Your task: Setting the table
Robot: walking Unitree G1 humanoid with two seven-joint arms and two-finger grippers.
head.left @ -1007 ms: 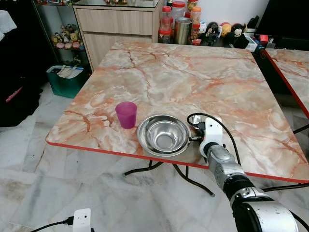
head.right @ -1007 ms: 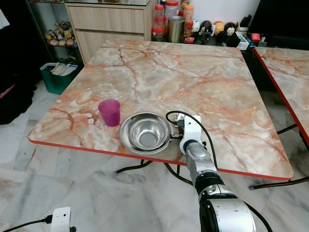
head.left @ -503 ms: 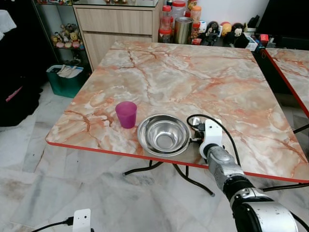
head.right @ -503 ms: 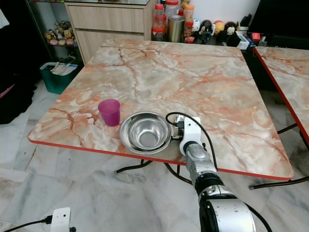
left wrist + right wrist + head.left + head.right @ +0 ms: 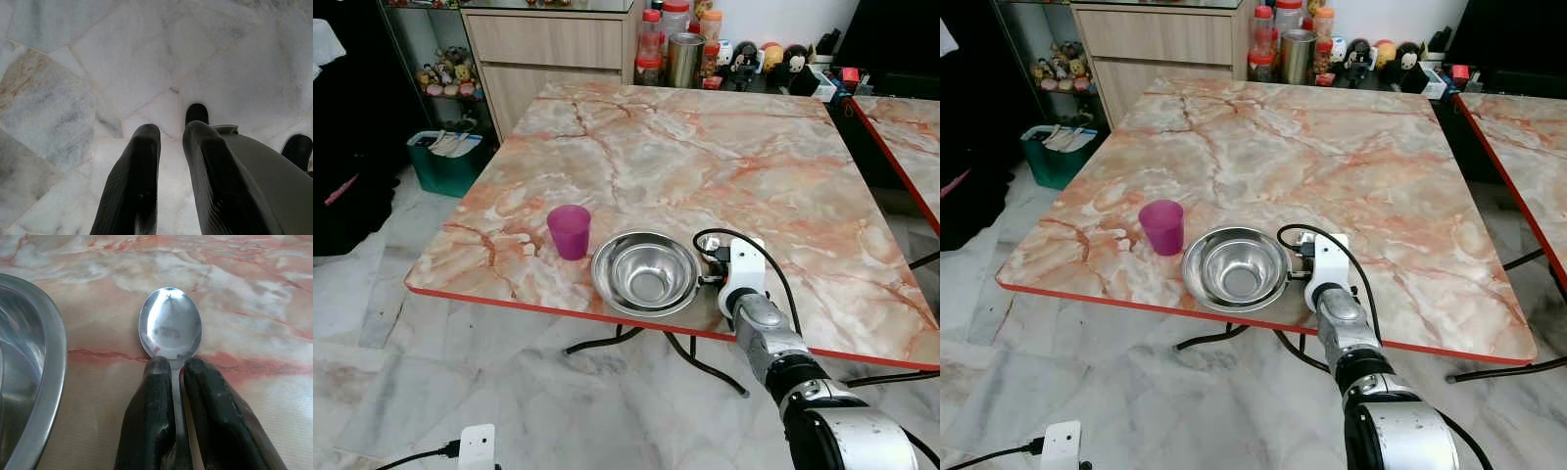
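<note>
My right gripper (image 5: 176, 364) pinches the spoon (image 5: 170, 329) beside the bowl (image 5: 645, 272), near the tabletop's (image 5: 705, 157) front edge; cup (image 5: 570, 231) set; release apparently remains.

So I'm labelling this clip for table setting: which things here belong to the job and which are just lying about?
Part of the job:
steel bowl
spoon, pinched in the right claw beside the bowl
purple cup
marble table

Just lying about:
jars and figurines behind the table
green bin on the floor
</note>
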